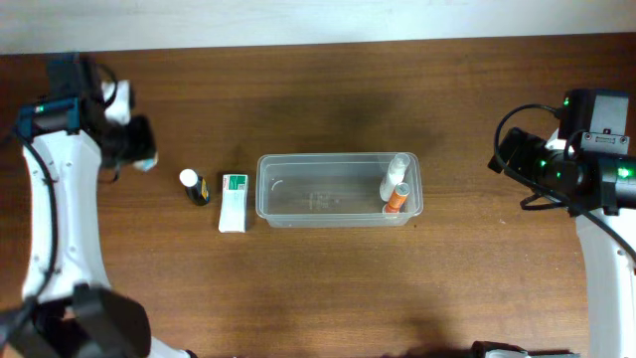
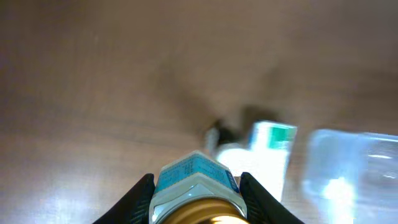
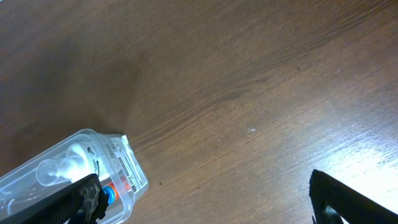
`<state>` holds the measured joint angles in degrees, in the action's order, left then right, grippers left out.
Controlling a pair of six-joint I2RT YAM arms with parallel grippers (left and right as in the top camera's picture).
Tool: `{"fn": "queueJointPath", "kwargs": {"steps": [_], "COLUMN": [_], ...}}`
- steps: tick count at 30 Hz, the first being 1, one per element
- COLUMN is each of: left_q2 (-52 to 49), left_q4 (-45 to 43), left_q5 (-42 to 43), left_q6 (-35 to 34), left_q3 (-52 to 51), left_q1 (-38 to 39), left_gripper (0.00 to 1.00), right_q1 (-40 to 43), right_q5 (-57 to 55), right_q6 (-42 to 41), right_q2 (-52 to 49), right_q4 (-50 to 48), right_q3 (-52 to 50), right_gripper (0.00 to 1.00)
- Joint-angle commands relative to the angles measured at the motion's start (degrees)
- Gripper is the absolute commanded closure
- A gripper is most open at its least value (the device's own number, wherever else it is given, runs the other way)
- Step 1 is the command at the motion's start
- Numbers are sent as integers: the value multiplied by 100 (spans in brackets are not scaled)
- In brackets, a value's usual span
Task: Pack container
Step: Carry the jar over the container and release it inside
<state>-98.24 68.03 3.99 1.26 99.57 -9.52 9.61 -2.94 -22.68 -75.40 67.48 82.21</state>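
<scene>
Wooden table (image 1: 328, 89), container (image 1: 298, 189) at its middle | far left of container: left gripper (image 2: 196, 178) clamped on small blue-labelled bottle (image 2: 198, 202), judged the placing step; next, lift it over the rim | just left: dark bottle (image 1: 194, 186), white-and-green box (image 1: 234, 202) wait | inside: two bottles (image 1: 396, 185) at right end, left end free | right: right gripper (image 3: 204, 186) gaping, empty, well apart.

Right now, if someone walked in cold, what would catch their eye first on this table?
The clear container sits in the middle of the wooden table, bare but for a white bottle and an orange bottle at its right end. Just left of it, outside, sit a white-and-green box and a small dark bottle with a white cap.
</scene>
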Motion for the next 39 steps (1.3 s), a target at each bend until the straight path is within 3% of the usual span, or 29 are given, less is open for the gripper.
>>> {"fn": "queueJointPath", "kwargs": {"steps": [1,8,16,26,39], "left_q2": [350,92,-944,-2304,-2590], "left_q4": [4,-420,-1108,-2015,-2122], "left_q5": [22,24,24,136,352], "left_q6": [26,20,-63,-66,-63], "left_q3": [275,269,269,269,269], "left_q1": [682,2208,3508,4129,4367], "left_gripper": [71,71,72,72,72], "right_q1": [15,15,15,15,15], "right_q5": [-11,-11,-11,-11,-11], "right_q6": [-33,-33,-33,-33,-33], "right_q2": [-11,-11,-11,-11,-11], "right_q4": [-4,-4,-4,-4,-4], "right_q3": [39,39,39,39,39], "right_gripper": [2,2,2,2,1]}}
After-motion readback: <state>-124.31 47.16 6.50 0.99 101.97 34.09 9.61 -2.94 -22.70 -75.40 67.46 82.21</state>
